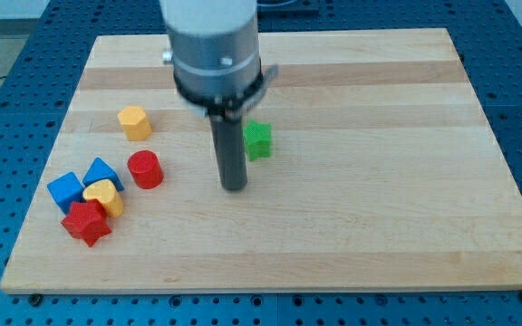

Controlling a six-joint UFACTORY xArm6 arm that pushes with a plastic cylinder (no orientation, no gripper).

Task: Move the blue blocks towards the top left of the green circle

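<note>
- No hand is fitted to the arm, so no open or closed state can be told; only a straight dark rod is carried, and my tip (234, 187) is set down on the table (379, 226) near the middle.
- The rod is held upright under the grey wrist housing, which hides part of the table's top edge.
- A green block (258, 140) is seen just beside the rod on the view's right, partly hidden by it; its shape is a star.
- A red cylinder (144, 169) lies between my tip and the cluster at the view's left.
- The two blue blocks (103, 172) (65, 191) are well apart from my tip, packed against a yellow block (103, 196) and a red block (86, 223).
- Judged risk: the neighbours may be dragged along if the cluster is pushed blindly.
- A yellow hexagon (134, 121) sits apart, higher up.
</note>
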